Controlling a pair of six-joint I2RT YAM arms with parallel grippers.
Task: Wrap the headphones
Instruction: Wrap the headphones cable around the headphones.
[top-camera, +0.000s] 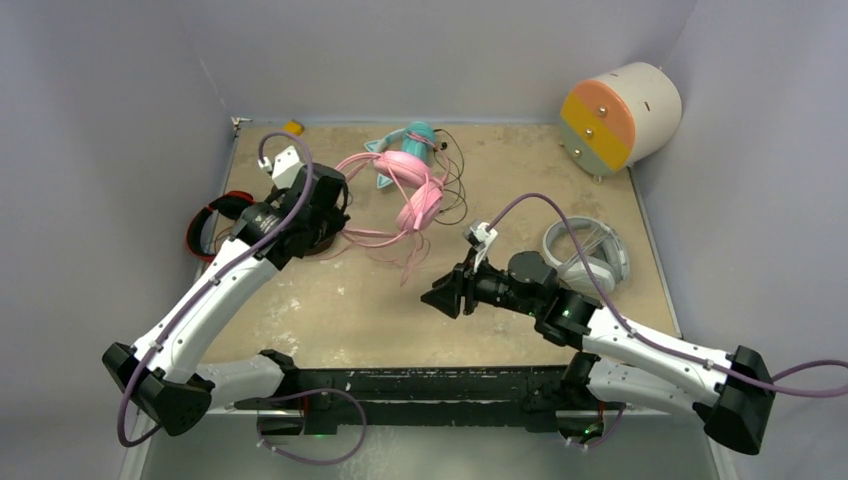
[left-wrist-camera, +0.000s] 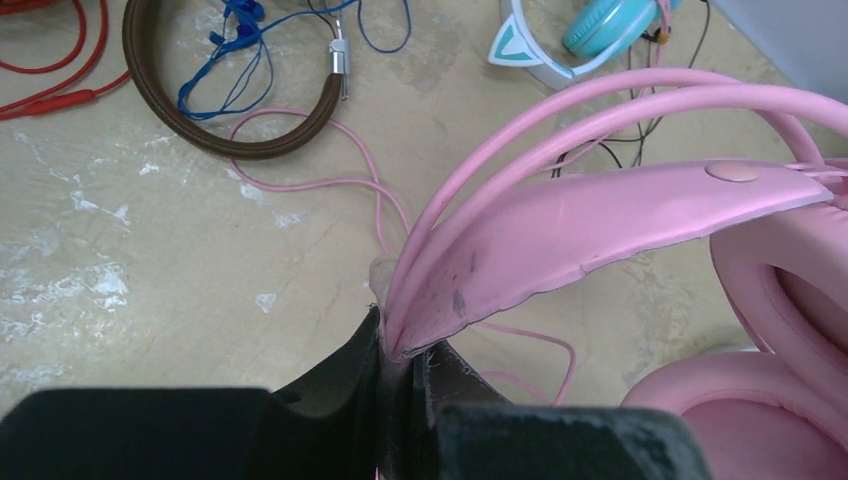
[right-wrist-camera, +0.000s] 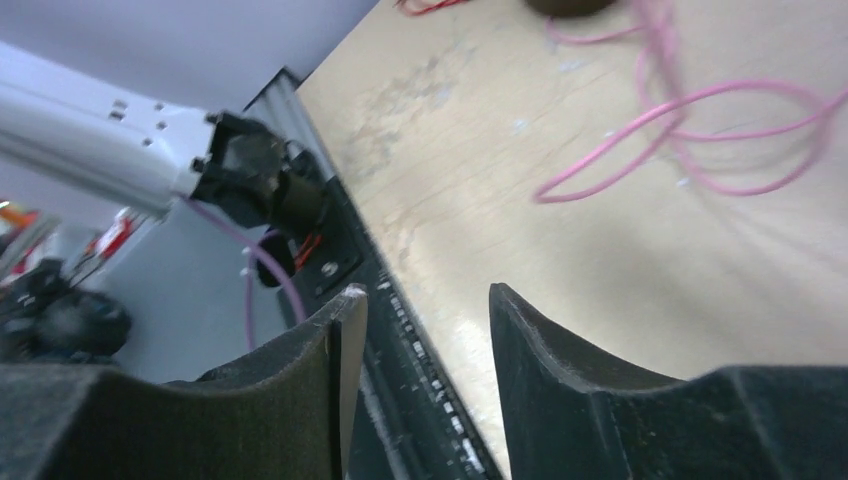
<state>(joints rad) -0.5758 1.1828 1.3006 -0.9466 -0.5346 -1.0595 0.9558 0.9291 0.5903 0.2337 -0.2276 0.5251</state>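
While my left pincer (left-wrist-camera: 405, 365) pinches the pink headphones (left-wrist-camera: 600, 215), my spread right pincer (top-camera: 434, 297) may snag their eleven-o'clock cord (top-camera: 412, 258).

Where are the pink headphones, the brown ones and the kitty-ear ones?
pink headphones (left-wrist-camera: 620, 215): left wrist view, on the wide headband.
brown headphones (left-wrist-camera: 240, 148): left wrist view, on the headband's curve.
kitty-ear headphones (left-wrist-camera: 610, 25): left wrist view, on the teal ear cup.

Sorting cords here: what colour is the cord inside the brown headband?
Blue cord; clearest in left wrist view.
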